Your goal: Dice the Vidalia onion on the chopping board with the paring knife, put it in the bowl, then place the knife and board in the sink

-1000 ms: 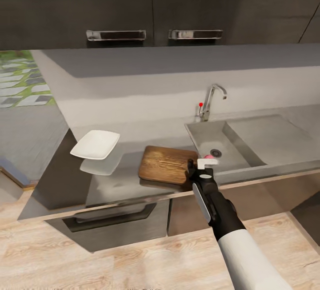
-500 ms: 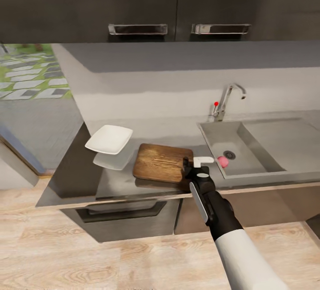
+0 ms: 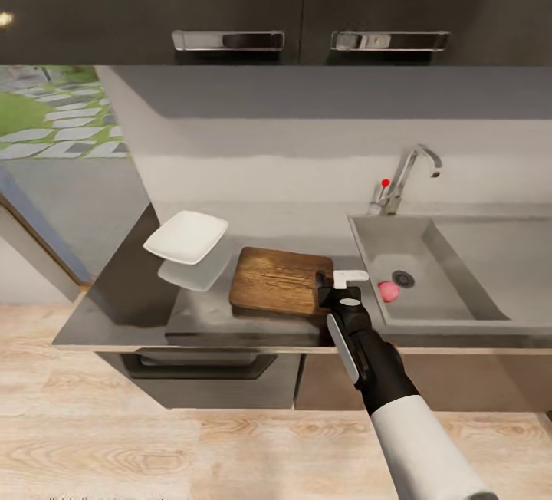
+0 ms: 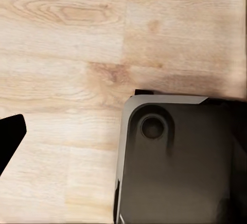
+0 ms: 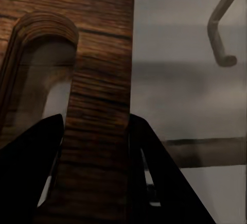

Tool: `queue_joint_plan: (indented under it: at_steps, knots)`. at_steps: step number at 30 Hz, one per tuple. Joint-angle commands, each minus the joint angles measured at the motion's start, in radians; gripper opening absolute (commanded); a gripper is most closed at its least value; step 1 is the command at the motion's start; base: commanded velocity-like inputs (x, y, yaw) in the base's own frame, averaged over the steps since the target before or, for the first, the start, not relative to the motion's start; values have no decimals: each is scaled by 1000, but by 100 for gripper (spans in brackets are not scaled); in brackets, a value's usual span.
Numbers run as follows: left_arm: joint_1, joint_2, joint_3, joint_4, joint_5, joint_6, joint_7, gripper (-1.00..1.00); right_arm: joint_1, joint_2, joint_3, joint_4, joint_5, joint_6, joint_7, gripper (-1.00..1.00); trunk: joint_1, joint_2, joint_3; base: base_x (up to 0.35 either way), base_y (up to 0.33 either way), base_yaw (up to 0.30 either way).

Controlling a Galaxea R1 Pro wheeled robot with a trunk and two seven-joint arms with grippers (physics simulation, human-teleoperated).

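Plainly, the right gripper (image 5: pixel 95 131) has its two dark jaws clamped on the bar of wood between the handle slot and the end of the brown wood-grain chopping board (image 3: pixel 277 281); the right wrist view shows one jaw through the rounded slot and the other outside the board's end edge, both pressed against the grain. That bar is the natural place to hold a flat board, since the slot gives a jaw room to pass under the wood, and the hold suits the last step of the task, carrying the board across to the basin. Outward from the jaws, the board is held up off the glossy dark-grey bench (image 3: pixel 138 316), its handle end toward the black right forearm. Just beyond the board's far end from the jaws sits the shallow white squarish bowl (image 3: pixel 186 236), apparently empty, its reflection showing in the bench below it. On the other side of the jaws, close by, is the rectangular grey steel sink (image 3: pixel 429 308), with a small pink round object (image 3: pixel 388 292) beside the drain, which I judge to be the Vidalia onion not yet taken out; the chrome tap with its red knob (image 3: pixel 405 174) stands at the basin's back edge. No knife can be made out. Whether the left jaws are spread or closed cannot be told; the left wrist view looks down on pale wooden floor (image 4: pixel 62 54).
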Motion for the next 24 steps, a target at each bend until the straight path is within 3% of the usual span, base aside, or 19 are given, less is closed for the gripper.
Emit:
queue_joint_plan:
  at_steps: [1,12,24]
  knots:
    - [0,0,0,-1,4,-2,0,100,-1,0,2,-1,-2,6,-6,-100,1,-1,-3,111,-294,188]
    - [0,0,0,-1,4,-2,0,100,-1,0,3,-1,-2,5,-6,-100,1,-1,-17,116,-145,181]
    - [0,0,0,0,4,-2,0,100,-1,0,4,-3,-2,6,-6,-100,1,-1,-18,3,-2,18]
